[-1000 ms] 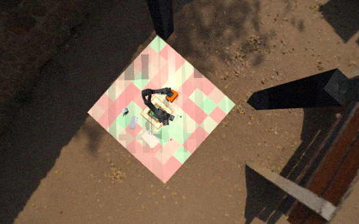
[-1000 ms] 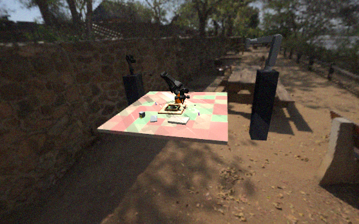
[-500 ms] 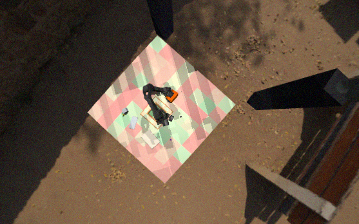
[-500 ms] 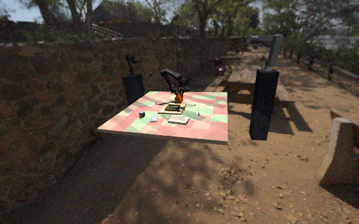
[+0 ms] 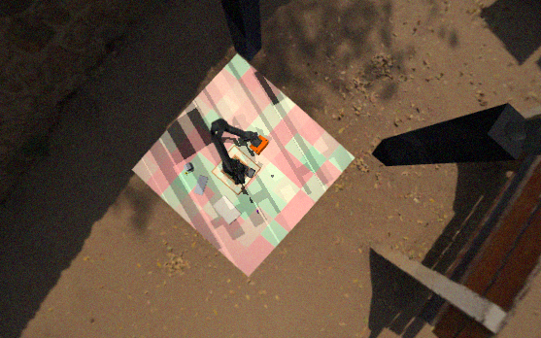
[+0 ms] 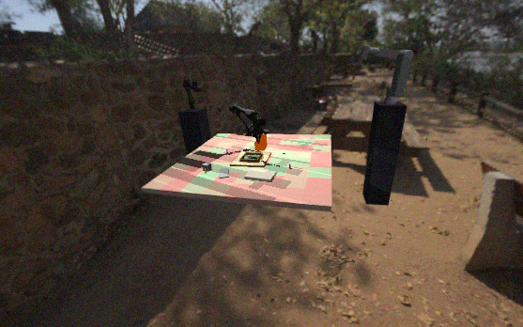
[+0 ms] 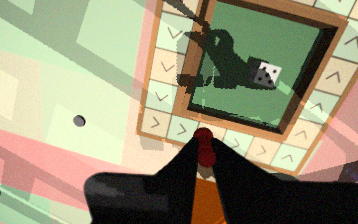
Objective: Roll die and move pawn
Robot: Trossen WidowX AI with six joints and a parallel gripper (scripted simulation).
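Pawn: dark red, rounded pawn (image 7: pixel 205 150), clamped between the fingertips, over the row of squares nearest the wrist camera's lower edge; can't tell if its foot touches.
Tool: my black two-finger tool (image 5: pixel 239 179) (image 6: pixel 258 137) (image 7: pixel 203 143), fingers closed on the pawn.
Board: pale square board (image 5: pixel 238 192) (image 6: pixel 248 164) (image 7: pixel 139 120) with wood-brown edging, arrowed cream and mint squares around the tray.
Tray: green-floored, brown-walled tray (image 6: pixel 251 156) (image 7: pixel 291 7), in the board's middle.
Die: white cube with black pips (image 7: pixel 267 74), inside the tray, clear of the walls, partly shaded; pip count not certain.
Arm: black jointed arm (image 5: pixel 219 141) (image 6: pixel 250 117), bent over the board.
Base: orange base (image 5: pixel 263 149) (image 6: pixel 260 144), near a board side.
Disc: small dark grey disc (image 5: pixel 272 176) (image 6: pixel 284 153) (image 7: pixel 79 121), off the board, apart from it.
Other items: flat light grey slab (image 5: pixel 226 209) (image 6: pixel 260 176); smaller blue-grey plate (image 5: pixel 201 185) (image 6: pixel 223 173); grey block (image 5: pixel 189 166) (image 6: pixel 207 166); tiny purple item (image 5: pixel 257 212) (image 6: pixel 290 166), shape unclear. All off the board.
Bench: pink, mint and cream patchwork bench (image 5: pixel 300 204) (image 6: pixel 295 193), stripy shadows.
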